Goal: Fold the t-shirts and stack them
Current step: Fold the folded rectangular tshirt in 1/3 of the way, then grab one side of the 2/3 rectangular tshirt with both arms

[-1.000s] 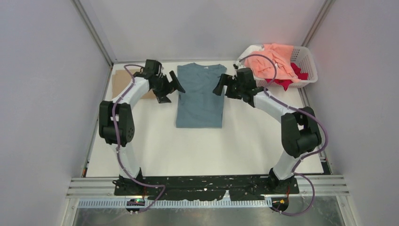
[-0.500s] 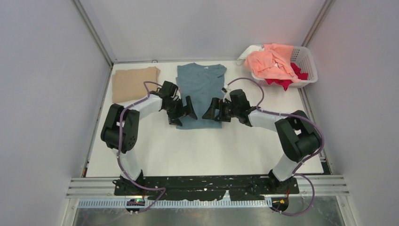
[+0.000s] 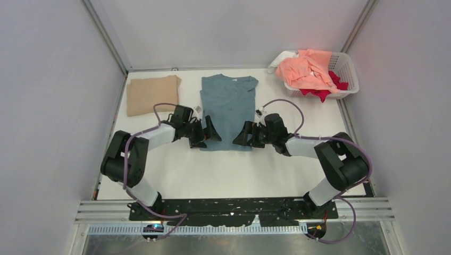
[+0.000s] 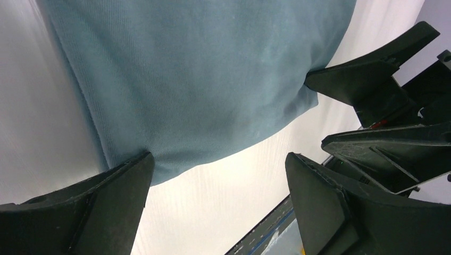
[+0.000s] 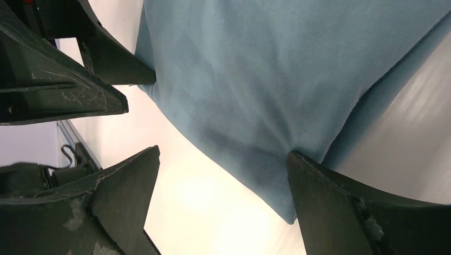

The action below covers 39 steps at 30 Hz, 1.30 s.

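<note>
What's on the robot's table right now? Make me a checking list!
Surface: white table, no stains seen.
Job's things: dusty teal-blue t-shirt flat, sides folded in; tan t-shirt folded, far left; peach-pink t-shirt and red t-shirt heaped in white plastic lattice basket.
Clutter: only that basket.
Grippers: left gripper and right gripper open at teal shirt's near corners.
Cables: purple cables along both arms.
Surroundings: grey walls, metal rail.

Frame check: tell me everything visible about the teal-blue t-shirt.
The teal-blue t-shirt, fine-knit cotton by its look, lies flat on the white table, sleeves folded in to a long rectangle, collar far, hem near the arms. The open left gripper and open right gripper straddle its two near corners, one finger of each at the hem edge.
</note>
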### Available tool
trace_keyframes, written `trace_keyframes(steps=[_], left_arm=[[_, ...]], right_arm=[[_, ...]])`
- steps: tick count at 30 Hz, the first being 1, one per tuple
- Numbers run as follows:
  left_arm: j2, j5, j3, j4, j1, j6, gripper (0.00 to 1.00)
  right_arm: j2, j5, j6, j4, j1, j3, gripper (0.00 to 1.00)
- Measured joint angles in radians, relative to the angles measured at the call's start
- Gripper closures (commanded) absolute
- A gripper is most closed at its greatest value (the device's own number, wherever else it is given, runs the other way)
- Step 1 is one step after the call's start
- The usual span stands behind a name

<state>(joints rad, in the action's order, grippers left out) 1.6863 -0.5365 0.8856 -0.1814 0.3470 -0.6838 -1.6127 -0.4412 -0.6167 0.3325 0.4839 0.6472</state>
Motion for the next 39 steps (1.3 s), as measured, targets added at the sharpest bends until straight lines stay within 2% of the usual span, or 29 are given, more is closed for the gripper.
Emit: trace_keyframes(steps=[6,12,17,22,26,28,30,32,33,36,39], left_arm=[[-0.163,0.025,-0.18,0.061,0.056,-0.021,0.0],[-0.346,0.084,-0.332,0.069,0.153,-0.064,0.01],[-0.506,0.163,-0.375,-0.077,0.177,-0.072,0.0],[-0.667,0.235,-0.386,-0.207,0.178,-0.072,0.0],[-0.731,0.311,-0.402,-0.274,0.181,-0.072,0.01],[-0.723,0.345,-0.414,-0.298,0.181,-0.076,0.1],[-0.691,0.365,-0.419,-0.311,0.181,-0.076,0.25],[-0.637,0.374,-0.415,-0.303,0.18,-0.085,0.39],[-0.613,0.377,-0.409,-0.288,0.179,-0.091,0.41],[-0.542,0.372,-0.389,-0.253,0.174,-0.101,0.59],[-0.487,0.355,-0.382,-0.203,0.17,-0.106,0.84]], right_arm=[[0.139,0.053,-0.015,-0.063,0.1,-0.101,0.05],[0.321,0.119,-0.011,-0.239,0.19,-0.17,0.05],[0.492,0.192,0.048,-0.408,0.204,-0.178,0.04],[0.684,0.234,0.1,-0.483,0.223,-0.187,0.04],[0.713,0.247,0.102,-0.508,0.249,-0.22,0.04],[0.693,0.251,0.098,-0.514,0.286,-0.235,0.02],[0.656,0.255,0.094,-0.512,0.323,-0.241,0.01],[0.602,0.263,0.088,-0.496,0.358,-0.241,0.06],[0.573,0.267,0.087,-0.484,0.373,-0.241,0.09],[0.497,0.3,0.081,-0.444,0.409,-0.232,0.15],[0.46,0.341,0.079,-0.418,0.428,-0.222,0.24]])
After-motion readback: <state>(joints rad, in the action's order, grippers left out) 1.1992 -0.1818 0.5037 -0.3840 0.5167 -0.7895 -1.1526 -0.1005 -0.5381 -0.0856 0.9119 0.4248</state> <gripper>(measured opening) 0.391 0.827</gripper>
